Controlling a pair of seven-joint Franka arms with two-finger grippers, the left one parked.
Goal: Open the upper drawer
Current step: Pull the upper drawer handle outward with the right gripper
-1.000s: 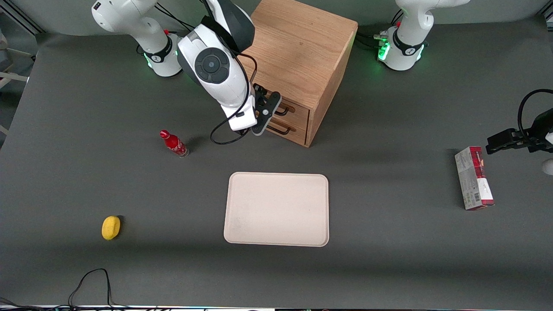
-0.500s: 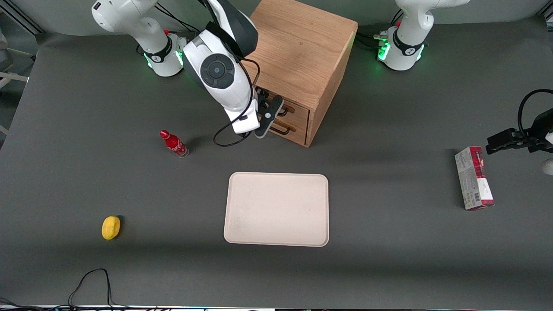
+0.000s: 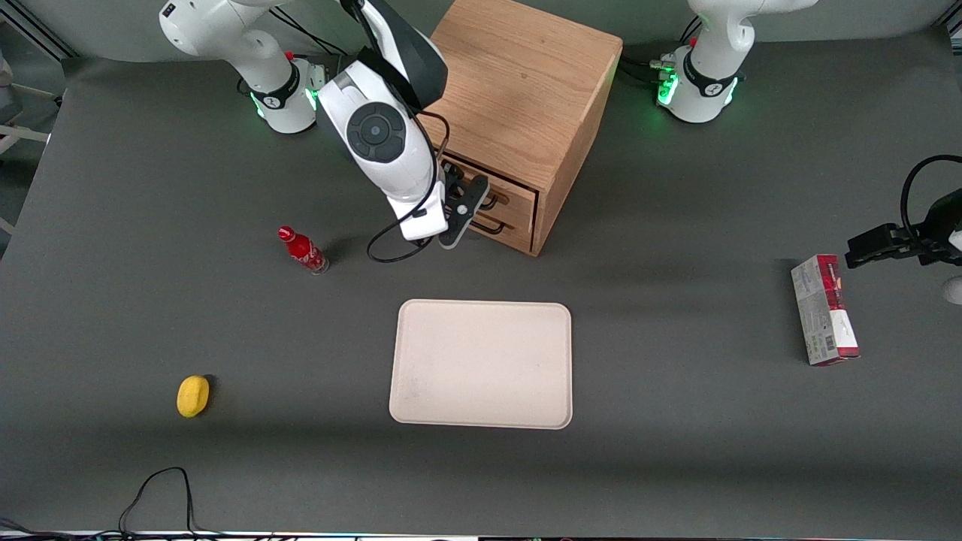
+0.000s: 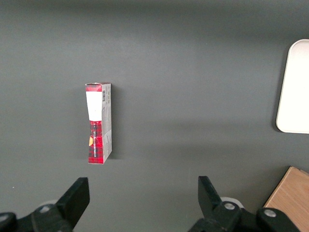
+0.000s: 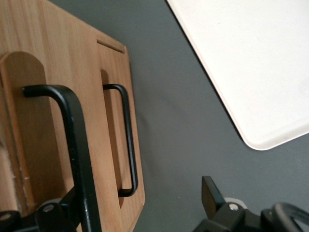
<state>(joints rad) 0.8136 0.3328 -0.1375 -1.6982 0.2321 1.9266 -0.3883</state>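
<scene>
The claw (image 3: 460, 204) sits right in front of the wooden cabinet (image 3: 526, 90), up against the drawer fronts, and its fingers are spread apart, not clamped on anything. In the wrist view, the upper drawer (image 5: 24, 125) is the close one, with its thick-looking black handle (image 5: 77, 154) running right past 1 finger (image 5: 72, 205) while the other finger (image 5: 210, 191) hangs out over bare surface (image 5: 178, 121). The lower drawer (image 5: 113, 96) and its thinner handle (image 5: 129, 140) are just beside it. The upper drawer is slightly open; the lower one looks shut. A cream tray (image 3: 481, 364) lies nearer the front camera than the cabinet, and a red bottle (image 3: 302, 249) stands toward the working arm's end.
</scene>
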